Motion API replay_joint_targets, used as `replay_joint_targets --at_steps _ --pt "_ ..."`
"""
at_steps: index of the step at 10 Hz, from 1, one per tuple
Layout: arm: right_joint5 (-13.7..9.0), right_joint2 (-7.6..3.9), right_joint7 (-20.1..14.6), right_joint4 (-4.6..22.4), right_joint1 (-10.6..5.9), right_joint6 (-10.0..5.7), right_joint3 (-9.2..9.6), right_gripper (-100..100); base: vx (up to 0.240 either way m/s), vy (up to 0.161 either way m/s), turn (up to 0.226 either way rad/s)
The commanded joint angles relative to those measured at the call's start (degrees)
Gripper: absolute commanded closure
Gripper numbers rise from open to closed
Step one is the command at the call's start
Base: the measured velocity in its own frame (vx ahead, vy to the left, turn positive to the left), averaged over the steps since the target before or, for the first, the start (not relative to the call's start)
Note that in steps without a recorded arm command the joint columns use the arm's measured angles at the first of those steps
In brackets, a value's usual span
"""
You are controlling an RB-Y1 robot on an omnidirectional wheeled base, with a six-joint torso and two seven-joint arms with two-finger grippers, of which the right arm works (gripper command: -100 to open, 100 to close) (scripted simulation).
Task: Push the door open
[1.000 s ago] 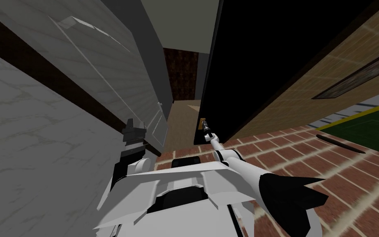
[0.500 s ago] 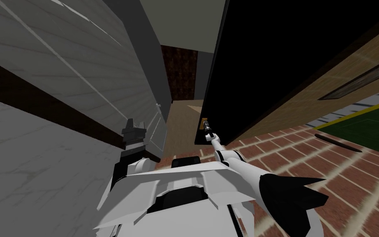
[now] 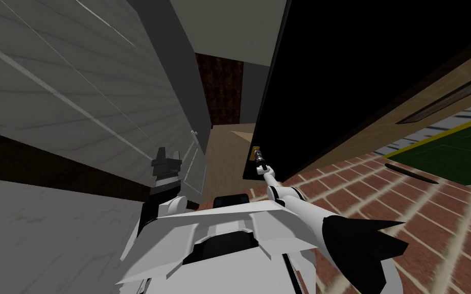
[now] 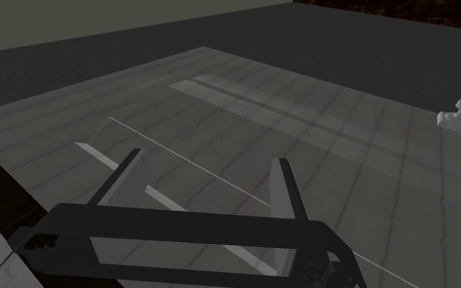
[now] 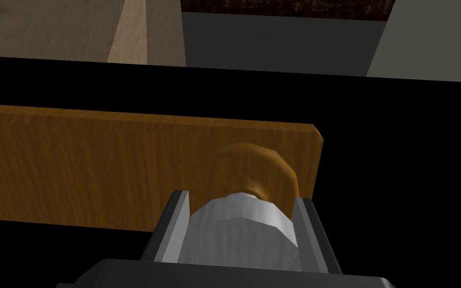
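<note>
The door (image 3: 342,76) is a tall black leaf standing ahead and to my right. On its near edge sits a brown wooden plate (image 5: 99,165) carrying a brown rosette and a grey knob (image 5: 239,230). My right gripper (image 5: 242,200) is shut on that knob, its fingers pressing both sides. In the head view the right arm stretches forward to the right gripper (image 3: 258,156) at the plate. My left gripper (image 4: 208,157) is open with nothing between its fingers, close in front of a grey veined panel (image 4: 284,130). The head view shows the left gripper (image 3: 164,155) raised beside that panel.
A grey panelled wall (image 3: 76,76) with a small pale handle (image 4: 458,119) runs close along my left. Between it and the door lies a gap with a tan floor (image 3: 227,153) and a dark brown far wall (image 3: 224,87). Red brick floor (image 3: 382,204) and a green mat (image 3: 449,153) lie right.
The whole head view has shifted: I have moved forward and turned, so the left wall has slid down the picture. The door's edge leans further right. My right gripper stays on the knob.
</note>
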Motion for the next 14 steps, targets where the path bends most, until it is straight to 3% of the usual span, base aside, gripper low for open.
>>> replay_joint_targets --at_steps 1,14 --pt "-0.62 -0.87 0.99 0.72 -0.18 -0.45 -1.94 100 0.199 0.126 -0.098" --pt "-3.00 -1.53 5.16 1.16 0.27 0.34 -8.69 100 0.169 0.080 -0.060"
